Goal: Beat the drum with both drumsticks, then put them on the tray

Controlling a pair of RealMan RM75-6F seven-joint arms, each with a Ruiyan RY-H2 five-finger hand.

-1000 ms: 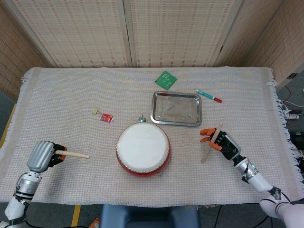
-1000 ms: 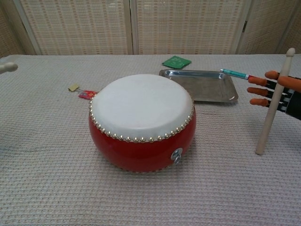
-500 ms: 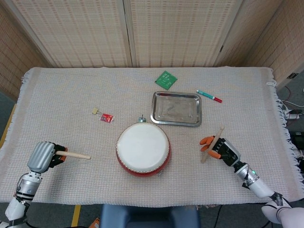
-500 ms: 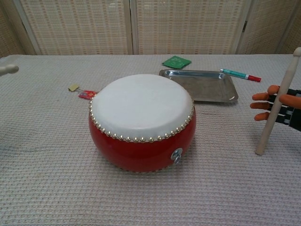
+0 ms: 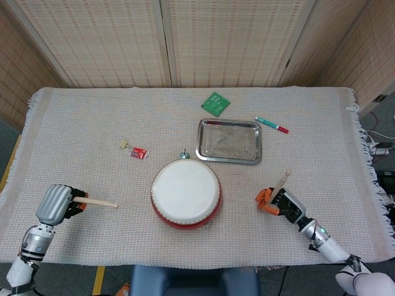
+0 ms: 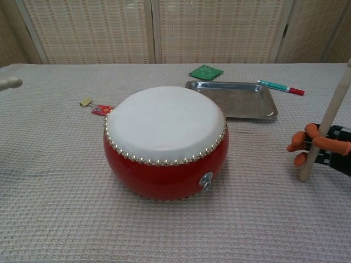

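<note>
The right hand [image 5: 279, 200] is held low above the cloth [image 5: 92, 142], its orange-tipped fingers [image 6: 307, 143] loosely curled around a drumstick [image 6: 324, 127]. In the chest view this stick stands nearly upright, its lower end at or just above the cloth beside the fingers, and its top runs out of the frame's upper right corner; most of the hand is cut off at the right edge too. In the head view only a short pale length of the stick shows above the hand, and the lower part is hidden behind the fingers.

The left hand [image 5: 57, 203] is seen from its grey back, so the fingers are mostly hidden; a second stick [image 5: 95, 201] juts out from it toward the drum [image 5: 186, 193] and seems gripped. In the chest view this hand is out of frame and only the stick's rounded tip shows at the left edge.

The drum stands between the two hands, apart from both. The tray [image 5: 228, 140] lies beyond the right hand, toward the drum's side, well apart from it. A pen [image 5: 271, 124] lies just past the tray, further from the hand. A green card [image 5: 215, 102] and two small items, one red [image 5: 139, 153] and one tan [image 5: 124, 144], too small to identify, lie beyond the drum.
</note>
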